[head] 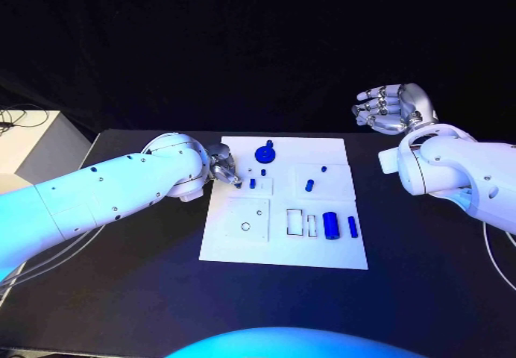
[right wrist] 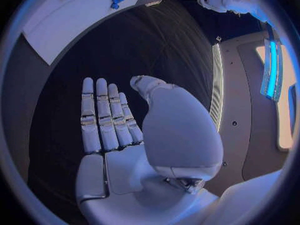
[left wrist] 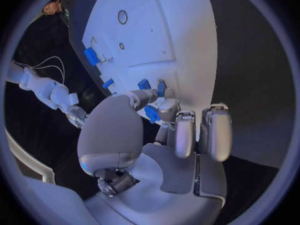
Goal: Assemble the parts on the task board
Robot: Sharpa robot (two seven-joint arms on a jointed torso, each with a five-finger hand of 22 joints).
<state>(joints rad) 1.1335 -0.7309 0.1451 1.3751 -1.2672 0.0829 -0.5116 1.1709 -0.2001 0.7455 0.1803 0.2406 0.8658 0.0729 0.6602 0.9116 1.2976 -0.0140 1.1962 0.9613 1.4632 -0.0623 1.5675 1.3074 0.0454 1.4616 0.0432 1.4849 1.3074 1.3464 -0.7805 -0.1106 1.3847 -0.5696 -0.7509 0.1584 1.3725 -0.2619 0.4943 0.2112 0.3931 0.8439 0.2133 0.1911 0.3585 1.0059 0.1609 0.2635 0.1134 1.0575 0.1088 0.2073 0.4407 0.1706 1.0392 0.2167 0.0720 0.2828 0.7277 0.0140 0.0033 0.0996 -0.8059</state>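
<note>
Head view: left hand [head: 224, 165] fingertips pinch small blue part [head: 238, 184]; right hand [head: 394, 108] raised, fingers apart.

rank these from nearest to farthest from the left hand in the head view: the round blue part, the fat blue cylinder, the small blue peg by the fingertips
Measured from the left hand:
1. Small blue peg, just beside the fingertips, on the board's left half.
2. Round blue part, near the board's far edge.
3. Fat blue cylinder, lying on the board's right half, nearer the robot.

My head camera looks down on the board [head: 285, 201]; each wrist camera sits close behind its hand, and all three share that board.
</note>
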